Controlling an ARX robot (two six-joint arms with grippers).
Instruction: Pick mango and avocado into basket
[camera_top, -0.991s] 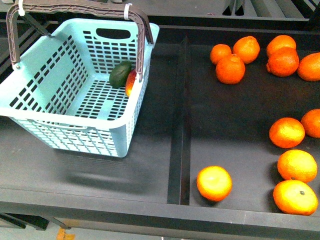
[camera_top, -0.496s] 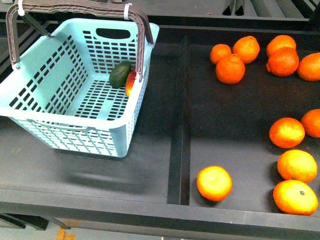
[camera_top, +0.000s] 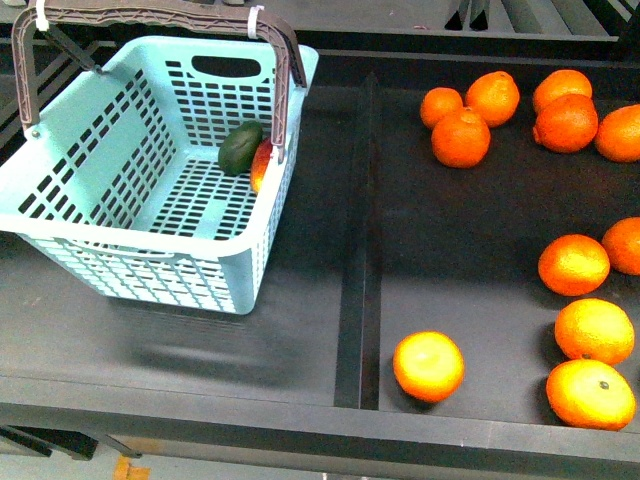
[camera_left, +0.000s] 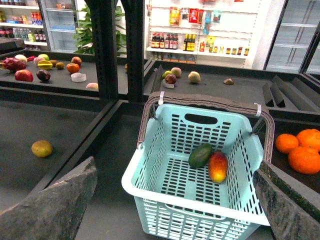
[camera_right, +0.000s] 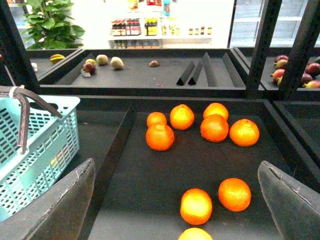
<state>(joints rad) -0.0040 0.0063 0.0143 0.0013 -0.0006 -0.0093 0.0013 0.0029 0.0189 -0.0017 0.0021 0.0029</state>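
Inside the teal basket (camera_top: 120, 150), avocado (camera_top: 240, 147) and mango (camera_top: 261, 165) lie touching near its handle. Left gripper (camera_left: 172, 210) and right gripper (camera_right: 175, 210): fingers spread wide, empty.

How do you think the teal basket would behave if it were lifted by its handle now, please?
The basket would probably feel light and fairly stiff: thin slotted plastic walls. It may tilt toward one corner, since the avocado and mango lie together off-centre. The handle, tied with white zip ties, stands upright and might swing a little.
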